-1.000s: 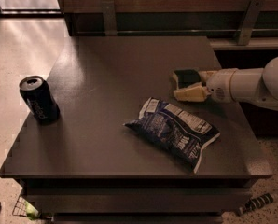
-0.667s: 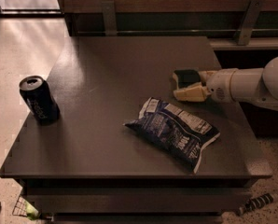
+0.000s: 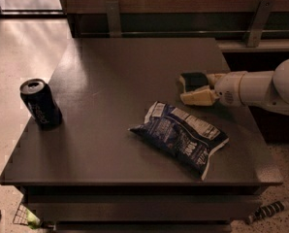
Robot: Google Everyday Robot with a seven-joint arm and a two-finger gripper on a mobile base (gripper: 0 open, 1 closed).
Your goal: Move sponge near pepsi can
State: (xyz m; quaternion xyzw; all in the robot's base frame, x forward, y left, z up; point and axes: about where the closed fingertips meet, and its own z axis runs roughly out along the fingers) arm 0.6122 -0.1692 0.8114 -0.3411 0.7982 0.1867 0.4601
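The sponge (image 3: 193,79), with a dark green top and pale foam edge, lies on the right part of the dark table (image 3: 125,72). My gripper (image 3: 192,89) reaches in from the right on a white arm (image 3: 261,87) and is right at the sponge, its cream tip touching or nearly touching the sponge's near side. The pepsi can (image 3: 39,103), dark with white lettering and a silver top, stands upright near the table's left edge, far from the sponge.
A crinkled dark blue chip bag (image 3: 181,136) lies in the front middle-right of the table, just in front of the gripper. A wooden wall with a rail runs behind the table. Pale speckled floor lies to the left.
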